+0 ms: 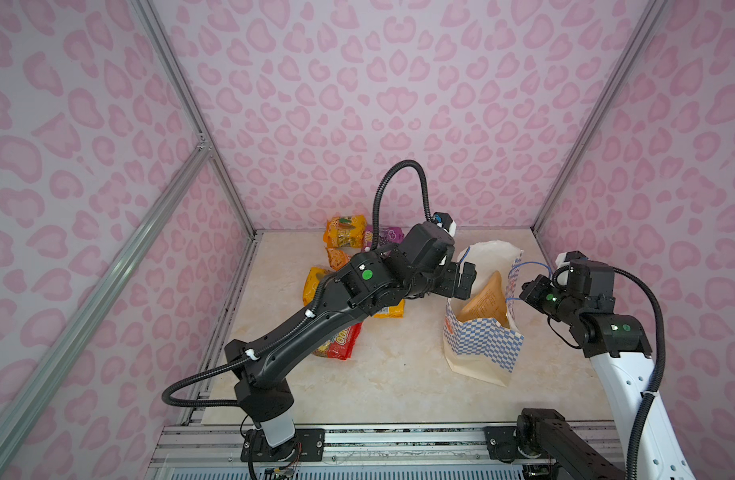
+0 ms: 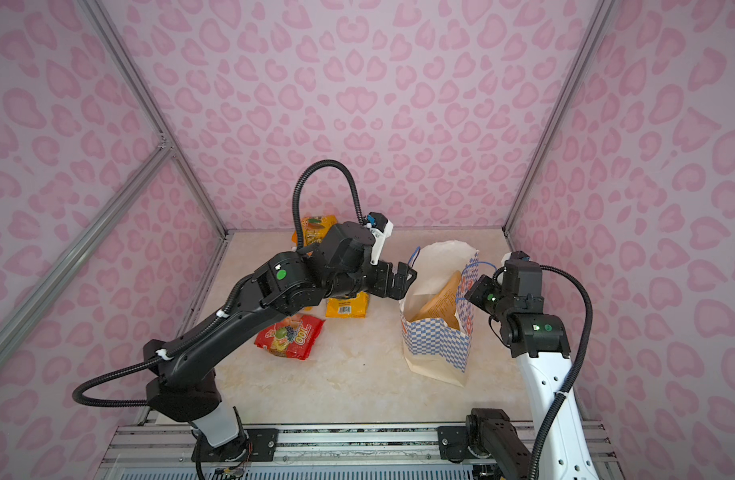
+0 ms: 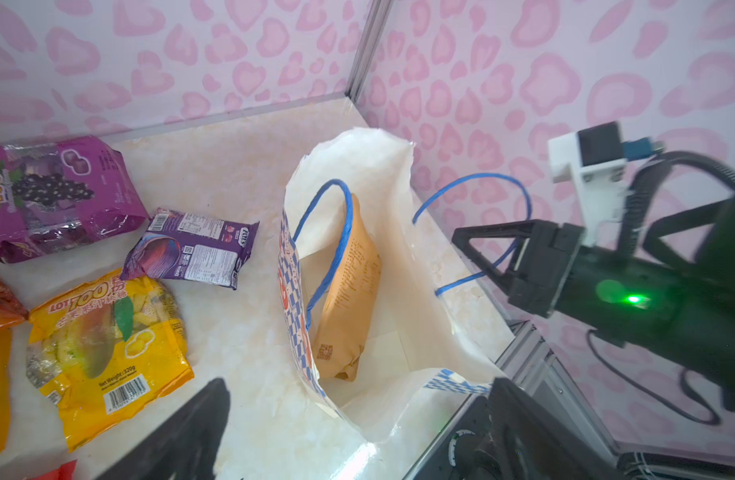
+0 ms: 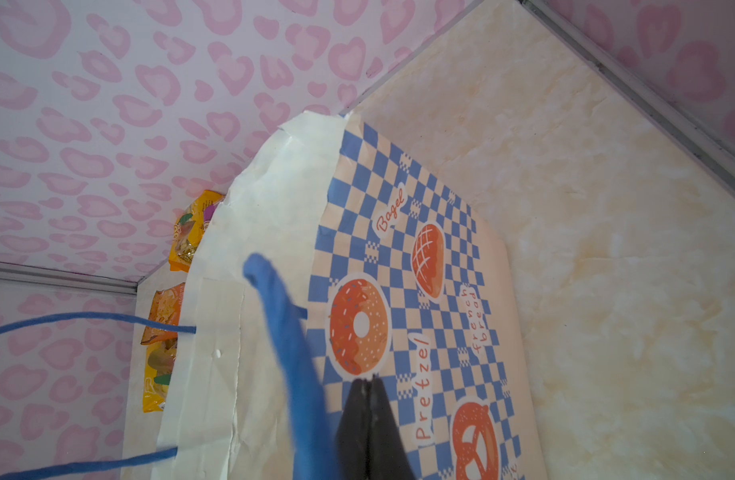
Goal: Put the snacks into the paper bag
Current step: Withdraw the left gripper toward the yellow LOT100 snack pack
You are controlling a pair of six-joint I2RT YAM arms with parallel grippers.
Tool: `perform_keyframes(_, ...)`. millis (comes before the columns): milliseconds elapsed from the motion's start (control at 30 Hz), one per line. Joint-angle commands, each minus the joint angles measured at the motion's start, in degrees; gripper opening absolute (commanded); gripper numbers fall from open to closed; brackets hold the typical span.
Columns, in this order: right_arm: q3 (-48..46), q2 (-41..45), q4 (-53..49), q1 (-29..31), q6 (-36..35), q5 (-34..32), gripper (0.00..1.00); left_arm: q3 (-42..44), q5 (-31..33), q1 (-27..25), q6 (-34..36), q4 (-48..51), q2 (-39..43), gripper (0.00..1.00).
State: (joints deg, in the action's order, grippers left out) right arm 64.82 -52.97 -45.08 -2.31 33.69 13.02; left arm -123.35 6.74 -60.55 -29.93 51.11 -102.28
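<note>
a: where's the tan-orange pouch (image 1: 484, 303)?
b: inside the paper bag (image 1: 482, 347), right of centre in both top views. it stands on end, tilted, with its top corner near the rim.
a: and the left gripper (image 1: 463, 280)?
b: at the bag's left rim, jaws wide apart with nothing between them. the pouch sits just beyond and below it, and they look apart to me. i'd read this as the letting-go step.
a: why is the right gripper (image 4: 368, 386) parked by the bag?
b: my guess is that it steadies the bag and keeps the mouth open. its jaws are together, close to the outer checkered face on the right side. the blue cord handle (image 4: 289, 345) runs right beside them. i cannot tell whether the cord is pinched.
a: what's left?
b: plenty. a yellow packet (image 3: 108, 345) and a purple grape packet (image 3: 54, 195) lie at the left of the left wrist view. a red packet (image 2: 291, 336) lies below the left arm, left of centre. all are on the table (image 1: 399, 374), well apart from the bag.
</note>
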Motion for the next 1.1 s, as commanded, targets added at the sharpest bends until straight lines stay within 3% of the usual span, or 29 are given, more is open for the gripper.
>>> perform_keyframes(0,-0.6,0.6,0.9,0.0,-0.3,0.1,0.00,-3.0,-4.0,2.1,2.6,0.0,-4.3,0.98)
perform_keyframes(100,-0.6,1.2,0.1,-0.1,-0.7,0.0,0.00,-6.2,-6.2,4.1,3.6,-0.5,-8.3,0.94)
perform_keyframes(267,-0.4,2.5,-1.1,-0.1,-1.6,-1.1,0.00,-12.8,-9.7,5.8,2.9,1.0,-15.3,0.75)
perform_keyframes(333,-0.4,2.6,-1.1,-0.1,-1.6,-1.0,0.00,-15.3,-10.9,6.3,2.4,1.5,-17.5,0.62)
perform_keyframes(467,-0.5,2.1,0.0,-0.1,-1.3,-0.4,0.00,-16.7,-12.0,7.6,1.4,1.2,-18.5,0.27)
perform_keyframes(600,-1.2,0.1,4.1,-0.1,-0.2,2.3,0.00,-16.7,-9.7,9.3,0.7,1.4,-17.0,0.06)
perform_keyframes(733,-0.7,-2.4,9.6,1.0,1.3,4.7,0.00,-15.3,-6.4,11.1,0.7,2.1,-14.4,0.03)
perform_keyframes(933,3.7,-7.2,13.1,10.1,1.0,-0.7,0.00,-9.6,0.0,12.8,1.3,1.8,-8.6,0.03)
perform_keyframes(1067,4.7,-10.9,16.2,13.4,1.9,-0.7,0.00,-3.2,3.0,13.7,0.3,1.3,-5.2,0.03)
